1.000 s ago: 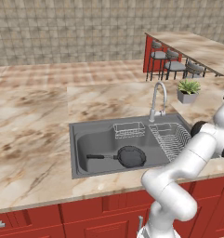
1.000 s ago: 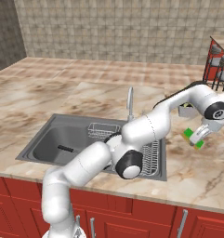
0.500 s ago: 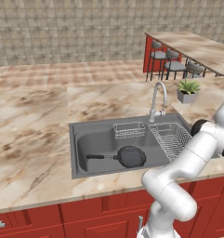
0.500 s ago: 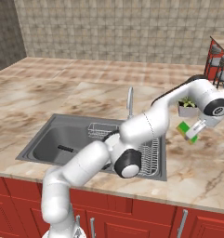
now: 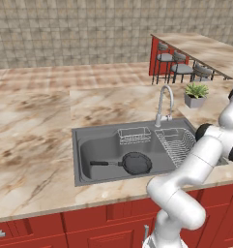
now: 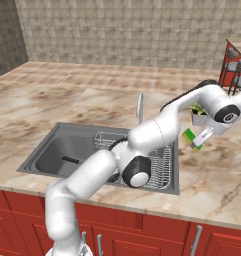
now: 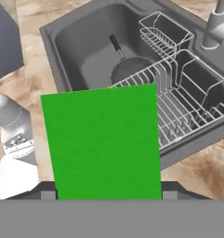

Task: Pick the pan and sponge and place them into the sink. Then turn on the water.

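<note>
sponge between the fingertips in hand view, faucet cut off at top edge

A home kitchen: marble counter with sink, faucet, red cabinets, tiled wall

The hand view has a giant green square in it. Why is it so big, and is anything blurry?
In the hand view the bright green rectangular sponge sits right by the camera, held in the gripper, so it looks huge, flat and shadowless; the dark grey metal sink behind stays sharp. In the right base view the same sponge looks tiny.
</note>
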